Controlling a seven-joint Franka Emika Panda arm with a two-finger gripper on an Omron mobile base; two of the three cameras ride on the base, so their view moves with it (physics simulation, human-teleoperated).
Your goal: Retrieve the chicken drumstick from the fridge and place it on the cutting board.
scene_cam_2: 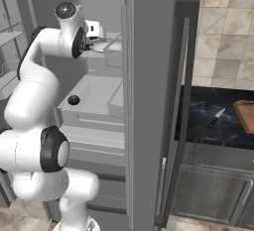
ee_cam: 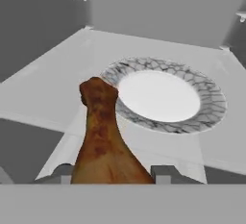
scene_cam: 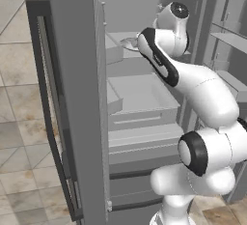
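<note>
Flat, even, slightly soft rendered light

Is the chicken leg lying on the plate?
No. The chicken drumstick sits between the gripper fingertips, in front of the marbled plate, whose white middle is bare.

plate [ee_cam: 163,95] close beyond gripper [ee_cam: 113,174]

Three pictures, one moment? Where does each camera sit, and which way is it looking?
Left base view: behind the arm on its left, facing into the open fridge; the white arm rises from lower right.
Right base view: behind on the right, same fridge past its door; the arm rises from lower left, the hand at an upper shelf, with a counter, knife and cutting board beyond.
Hand view: on the hand, looking along its fingers at the chicken drumstick it grips, beside a plate.
Shared: both base views show the arm and fridge shelves.
</note>
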